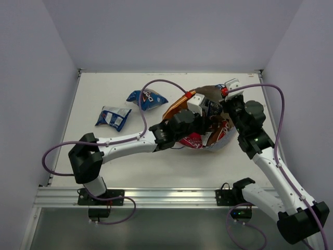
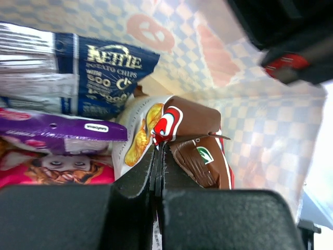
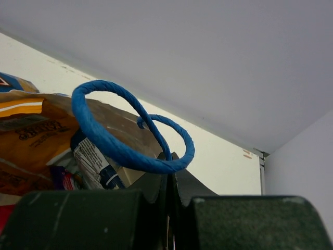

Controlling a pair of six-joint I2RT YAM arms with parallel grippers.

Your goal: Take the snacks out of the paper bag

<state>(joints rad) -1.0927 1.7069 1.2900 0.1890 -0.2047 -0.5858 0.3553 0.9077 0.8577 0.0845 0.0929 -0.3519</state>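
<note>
The paper bag [image 1: 220, 141] stands upright at the table's right middle. My left gripper [image 1: 204, 116] reaches inside it. In the left wrist view this gripper [image 2: 158, 151] is shut on the sealed edge of the red-brown chips bag [image 2: 195, 135]. To its left sit a dark blue packet [image 2: 104, 73], a purple packet [image 2: 57, 130] and a pink one [image 2: 49, 171]. My right gripper [image 3: 170, 169] is shut on the bag's rim where the blue cord handle [image 3: 117, 151] is fixed, holding the paper bag [image 3: 117, 125] up. Two snacks lie out on the table: a blue packet [image 1: 147, 98] and a blue-white packet [image 1: 113, 116].
The two loose packets lie left of the bag. The white table [image 1: 114, 156] is walled at the back and sides. The right gripper [image 1: 227, 103] sits at the bag's far right rim, close to the left wrist. Purple cables arc over both arms.
</note>
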